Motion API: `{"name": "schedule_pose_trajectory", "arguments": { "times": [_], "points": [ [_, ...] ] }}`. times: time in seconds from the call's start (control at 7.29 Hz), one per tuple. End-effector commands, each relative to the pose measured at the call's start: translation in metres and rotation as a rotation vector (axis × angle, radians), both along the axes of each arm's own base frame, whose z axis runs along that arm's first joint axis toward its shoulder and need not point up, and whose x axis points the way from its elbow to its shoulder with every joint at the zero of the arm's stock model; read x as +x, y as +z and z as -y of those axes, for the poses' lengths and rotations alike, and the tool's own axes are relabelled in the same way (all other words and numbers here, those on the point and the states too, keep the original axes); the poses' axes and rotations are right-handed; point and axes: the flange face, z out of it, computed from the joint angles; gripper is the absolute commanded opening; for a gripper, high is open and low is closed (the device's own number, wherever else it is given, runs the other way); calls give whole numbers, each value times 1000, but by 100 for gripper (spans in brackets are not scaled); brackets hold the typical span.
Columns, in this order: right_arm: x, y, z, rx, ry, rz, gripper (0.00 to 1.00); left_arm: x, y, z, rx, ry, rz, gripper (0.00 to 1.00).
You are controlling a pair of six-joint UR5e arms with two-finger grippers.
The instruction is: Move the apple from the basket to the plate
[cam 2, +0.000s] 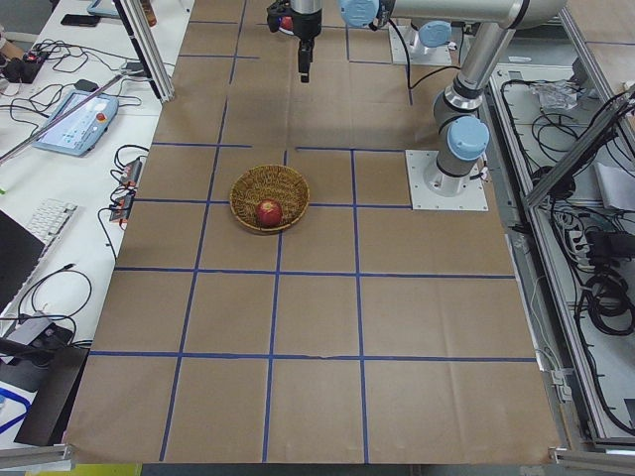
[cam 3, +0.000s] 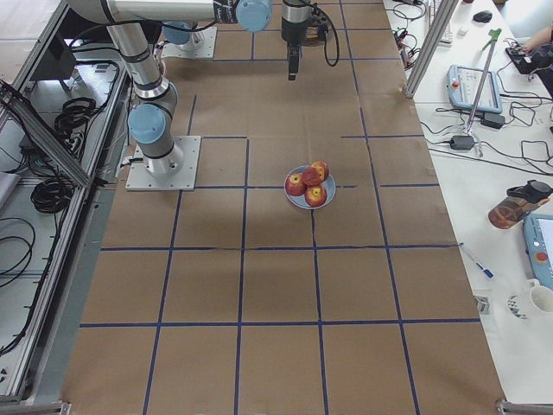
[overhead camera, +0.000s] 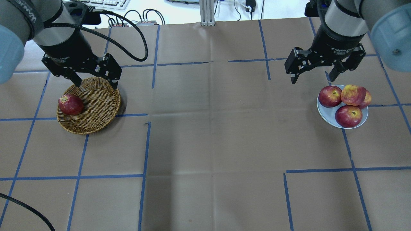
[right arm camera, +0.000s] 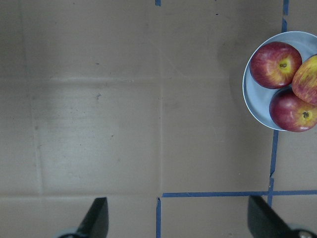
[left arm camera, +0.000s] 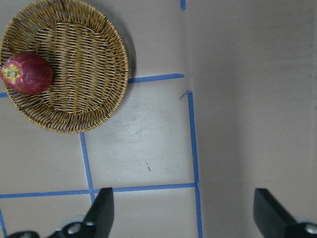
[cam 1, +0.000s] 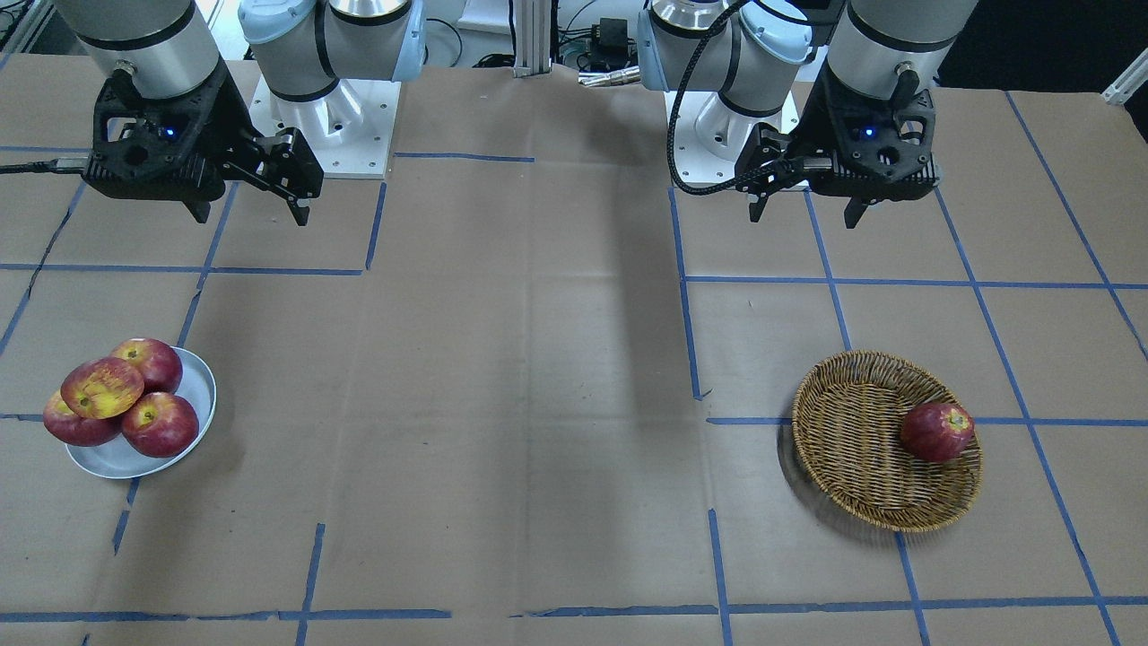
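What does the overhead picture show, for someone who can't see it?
Four apples are piled on a pale plate at the right, a yellow-streaked apple on top; one dark red apple sits in a wicker basket at the left. The left arm and right arm hang above the table, jaws open and empty.

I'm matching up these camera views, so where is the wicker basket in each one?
Front-facing: basket lower right.
Overhead: far left, upper half.
Exterior left: left of centre, upper half.
Exterior right: not in it.
Left wrist: top left corner.
Right wrist: not in it.
Shared landmark: the lone dark red apple inside it.
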Motion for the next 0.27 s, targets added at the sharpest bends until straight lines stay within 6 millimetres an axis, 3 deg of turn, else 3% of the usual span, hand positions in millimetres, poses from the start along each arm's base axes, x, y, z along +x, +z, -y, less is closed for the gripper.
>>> {"name": "schedule_pose_trajectory", "arguments": {
  "times": [0.0, 0.14],
  "points": [
    [0, -1, 1, 0, 3, 0, 100, 0, 0, -1, 0, 0, 0, 99],
    [0, -2, 1, 1, 3, 1, 100, 0, 0, -1, 0, 0, 0, 99]
  ]
}}
